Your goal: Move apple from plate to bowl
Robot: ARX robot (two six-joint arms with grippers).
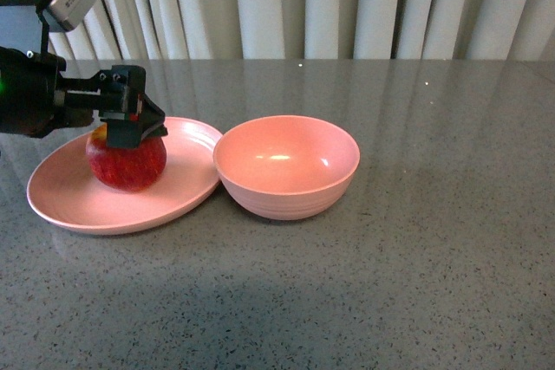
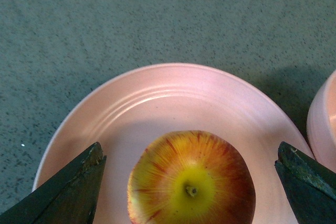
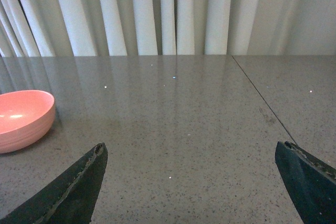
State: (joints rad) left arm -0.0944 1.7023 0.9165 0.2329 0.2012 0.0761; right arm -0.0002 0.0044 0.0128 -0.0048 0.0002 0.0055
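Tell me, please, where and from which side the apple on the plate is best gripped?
Probably from above, across its widest middle. The apple sits stem dimple up on the plate, round and squat, so jaws closing on opposite flanks should seat well. The left gripper hangs open over it, one jaw each side.
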